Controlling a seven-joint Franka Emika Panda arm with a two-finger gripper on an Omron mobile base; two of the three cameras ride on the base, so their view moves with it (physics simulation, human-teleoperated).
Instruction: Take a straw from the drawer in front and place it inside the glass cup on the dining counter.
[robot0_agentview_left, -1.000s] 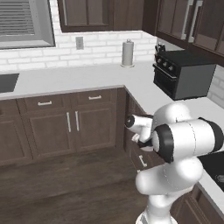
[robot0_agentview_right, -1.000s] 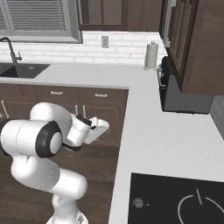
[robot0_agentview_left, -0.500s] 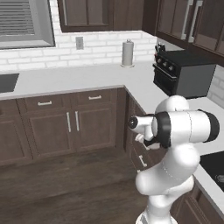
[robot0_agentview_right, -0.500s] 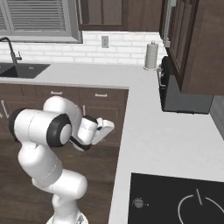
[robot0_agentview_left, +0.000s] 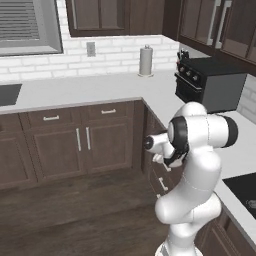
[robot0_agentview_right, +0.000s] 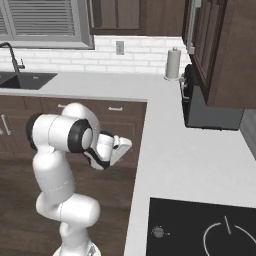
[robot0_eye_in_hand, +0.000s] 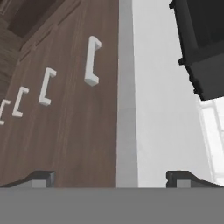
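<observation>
My gripper (robot0_eye_in_hand: 111, 177) is open, its two dark fingertips (robot0_eye_in_hand: 41, 177) spread wide with nothing between them. It faces the dark brown cabinet front just under the white counter edge. The drawer (robot0_eye_in_hand: 105, 109) lies straight ahead and is closed, its silver bar handle (robot0_eye_in_hand: 92, 61) a little way beyond the tips. In the right base view the gripper (robot0_agentview_right: 125, 146) hangs beside the counter's front edge, and in the left base view the gripper (robot0_agentview_left: 166, 159) sits close to the cabinet face. The straw is hidden. The glass cup and the dining counter are out of view.
More drawer handles (robot0_eye_in_hand: 46, 87) run down the cabinet face below the top one. A black toaster oven (robot0_agentview_left: 210, 82) stands on the white counter (robot0_agentview_right: 185, 155), with a paper towel roll (robot0_agentview_left: 145, 61) to its left and a cooktop (robot0_agentview_right: 200, 230) near me. Wood floor (robot0_agentview_left: 75, 210) lies to the left.
The arm's elbow has swung upward and the hand has shifted closer to the right-hand cabinet front. The jaws have stayed open.
</observation>
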